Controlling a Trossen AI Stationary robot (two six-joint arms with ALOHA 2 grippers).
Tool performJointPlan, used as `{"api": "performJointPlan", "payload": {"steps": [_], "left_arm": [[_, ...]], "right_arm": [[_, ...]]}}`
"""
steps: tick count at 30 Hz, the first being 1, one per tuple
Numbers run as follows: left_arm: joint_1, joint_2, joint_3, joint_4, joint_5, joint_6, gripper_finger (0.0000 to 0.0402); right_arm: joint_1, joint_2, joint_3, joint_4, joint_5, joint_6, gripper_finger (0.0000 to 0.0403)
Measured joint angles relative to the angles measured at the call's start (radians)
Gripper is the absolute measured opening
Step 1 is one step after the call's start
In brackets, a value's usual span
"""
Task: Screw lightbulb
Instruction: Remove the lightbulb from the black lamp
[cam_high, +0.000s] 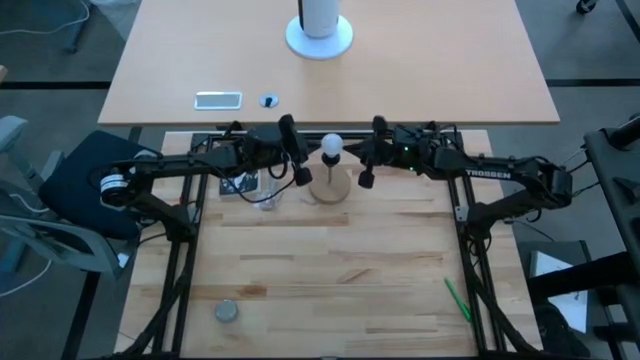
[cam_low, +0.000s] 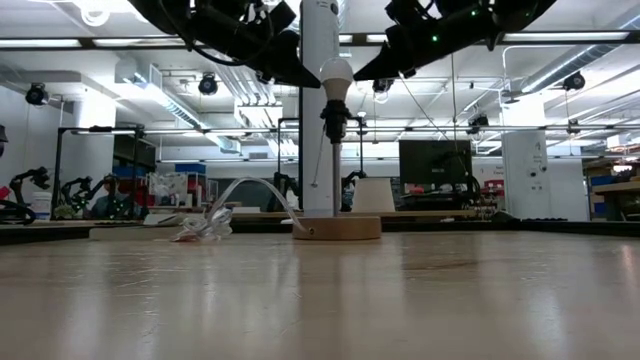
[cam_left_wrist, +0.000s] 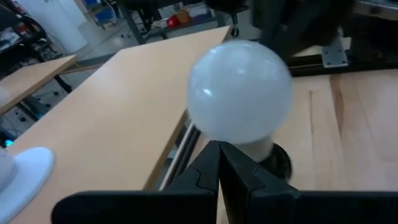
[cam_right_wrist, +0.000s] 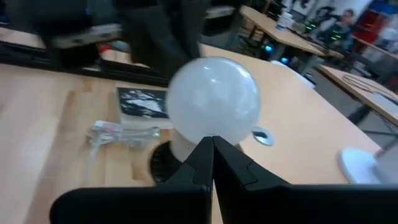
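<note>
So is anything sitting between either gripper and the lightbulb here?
Nothing visible does. The lightbulb already sits in the black socket above the wooden base. The left gripper and right gripper flank it with their tips against it, both shut. The plastic wrapper lies off to the left gripper's side.

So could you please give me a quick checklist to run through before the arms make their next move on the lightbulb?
1. The lightbulb stands upright in the black socket: ok.
2. Bulb fully tightened: cannot tell.
3. Wooden base flat on the table: ok.
4. Left gripper tip against the bulb, fingers shut: ok.
5. Right gripper tip against the bulb, fingers shut: ok.
6. Plastic wrapper apart from the base: ok.
</note>
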Motion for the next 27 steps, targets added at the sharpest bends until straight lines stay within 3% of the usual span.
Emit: {"api": "performJointPlan", "payload": {"steps": [10,15,18,23,27], "left_arm": [[-0.003,-0.004,0.0,-0.044,0.002,0.0,0.0],[-0.002,-0.011,0.0,-0.105,-0.122,-0.004,0.0],[-0.002,-0.013,0.0,-0.113,-0.141,-0.013,0.0],[-0.002,-0.015,0.0,-0.013,-0.119,0.009,0.0],[-0.002,-0.015,0.0,0.026,-0.028,0.035,0.0]], "right_arm": [[0.0,0.002,-0.003,0.001,0.022,-0.001,0.0],[0.0,0.001,-0.008,-0.002,0.051,-0.01,0.0],[0.0,-0.012,-0.012,-0.037,0.055,-0.01,0.0],[0.007,-0.045,-0.014,-0.076,-0.009,-0.029,0.0],[0.009,-0.05,-0.014,-0.055,-0.069,-0.032,0.0]]}}
